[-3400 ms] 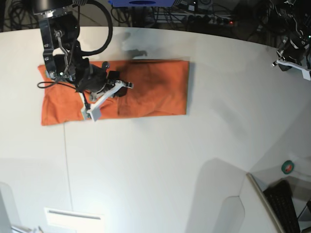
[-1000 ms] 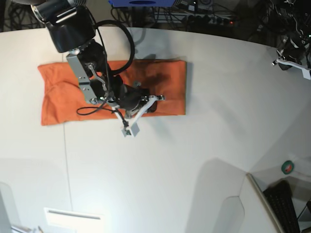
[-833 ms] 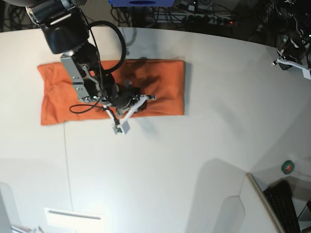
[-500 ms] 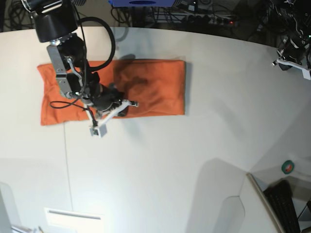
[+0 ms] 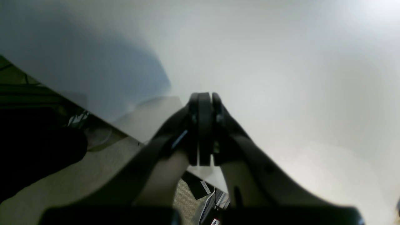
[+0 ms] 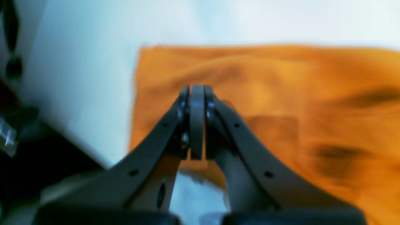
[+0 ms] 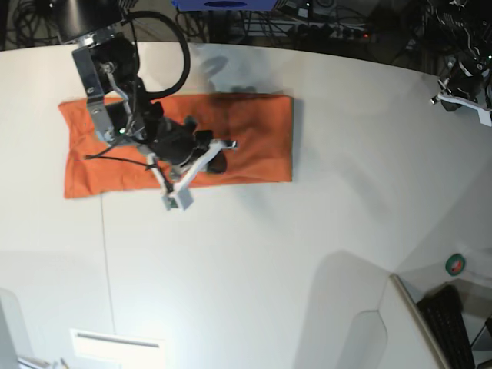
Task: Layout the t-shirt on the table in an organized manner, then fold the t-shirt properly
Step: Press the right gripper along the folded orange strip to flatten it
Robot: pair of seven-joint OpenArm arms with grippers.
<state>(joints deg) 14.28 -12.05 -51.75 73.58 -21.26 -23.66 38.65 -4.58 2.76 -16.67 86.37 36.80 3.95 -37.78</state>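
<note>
The right gripper (image 6: 197,90), jaws pressed together on nothing, reaches over the plain orange fabric t-shirt (image 7: 254,138), a flat band far-left on the smooth white table (image 7: 269,261). The left gripper (image 5: 203,98), likewise closed and empty, hangs at the far right edge.

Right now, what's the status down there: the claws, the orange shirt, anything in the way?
Right gripper jaws shut, empty, over the t-shirt. Left gripper jaws shut, empty, off at the table edge. T-shirt folded into a long strip. Nothing blocking.
</note>
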